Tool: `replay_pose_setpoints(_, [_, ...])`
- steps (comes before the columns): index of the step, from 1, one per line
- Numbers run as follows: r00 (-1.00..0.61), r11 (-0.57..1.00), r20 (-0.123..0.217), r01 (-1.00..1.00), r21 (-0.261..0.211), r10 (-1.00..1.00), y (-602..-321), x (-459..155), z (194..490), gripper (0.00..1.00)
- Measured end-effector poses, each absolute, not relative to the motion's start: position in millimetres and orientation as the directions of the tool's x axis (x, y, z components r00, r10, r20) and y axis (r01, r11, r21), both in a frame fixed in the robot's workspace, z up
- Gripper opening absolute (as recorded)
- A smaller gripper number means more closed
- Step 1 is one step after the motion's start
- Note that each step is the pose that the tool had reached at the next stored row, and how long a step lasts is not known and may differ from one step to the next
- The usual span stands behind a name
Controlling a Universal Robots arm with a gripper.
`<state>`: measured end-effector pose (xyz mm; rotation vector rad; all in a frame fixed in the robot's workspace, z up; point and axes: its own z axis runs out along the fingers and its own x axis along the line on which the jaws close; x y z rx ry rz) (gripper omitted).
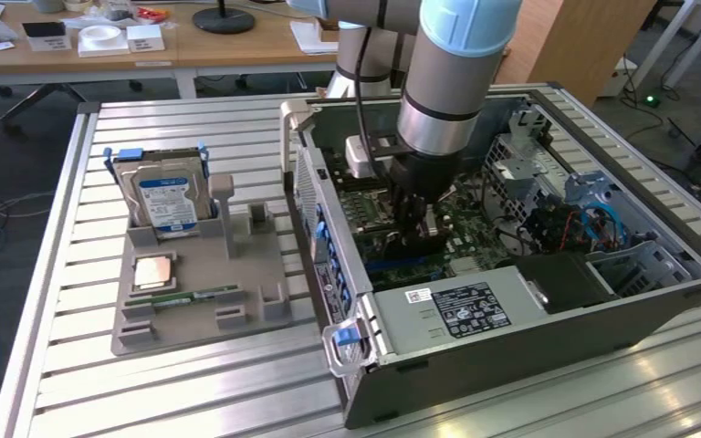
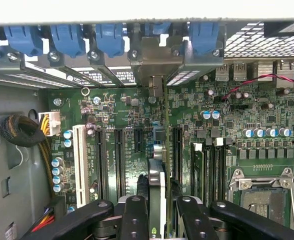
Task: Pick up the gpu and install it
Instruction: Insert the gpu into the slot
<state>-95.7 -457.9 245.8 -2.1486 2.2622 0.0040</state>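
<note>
Nearest, along the bench's near edge, lies the open computer case, with its labelled power supply at the near end. Beside it, toward the edge of the bench on the exterior view's left, a grey tray carries a green RAM stick, a square chip and, at its far end, an upright hard drive. Farther in, the arm reaches down into the case. There the gripper is closed partway, its fingers pressing on both faces of the gpu. The card stands on edge over the motherboard, among the black expansion slots. Its bracket end lies at the case's rear wall, under the row of blue latches. Whether it is seated in a slot I cannot tell.
</note>
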Motion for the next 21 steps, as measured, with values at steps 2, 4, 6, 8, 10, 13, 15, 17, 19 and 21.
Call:
replay_pose_setpoints(2, [-0.051, 0.052, -0.018, -0.999, -0.013, -0.999, -457.9, -97.8, 245.7, 0.26])
replay_pose_setpoints(4, [-0.052, 0.052, -0.018, -0.999, -0.014, -0.999, -457.9, -99.9, 245.6, 0.26])
replay_pose_setpoints(6, [-0.052, 0.052, -0.018, -0.999, -0.014, -0.999, -457.9, -100.8, 245.6, 0.26])
replay_pose_setpoints(8, [-0.052, 0.052, -0.018, -0.999, -0.014, -0.999, -458.0, -101.0, 245.6, 0.26])
replay_pose_setpoints(10, [-0.052, 0.052, -0.018, -0.999, -0.014, -0.999, -457.9, -101.0, 245.6, 0.26])
replay_pose_setpoints(13, [-0.052, 0.052, -0.018, -0.999, -0.014, -0.999, -458.0, -101.1, 245.6, 0.26])
replay_pose_setpoints(15, [-0.052, 0.052, -0.018, -0.999, -0.014, -0.999, -458.0, -101.1, 245.2, 0.26])
replay_pose_setpoints(17, [-0.052, 0.052, -0.018, -0.999, -0.013, -0.999, -458.0, -101.1, 244.9, 0.26])
replay_pose_setpoints(19, [-0.052, 0.052, -0.018, -0.999, -0.013, -0.999, -457.9, -101.1, 244.6, 0.26])
replay_pose_setpoints(21, [-0.052, 0.052, -0.018, -0.999, -0.013, -0.998, -457.9, -101.1, 244.6, 0.26])
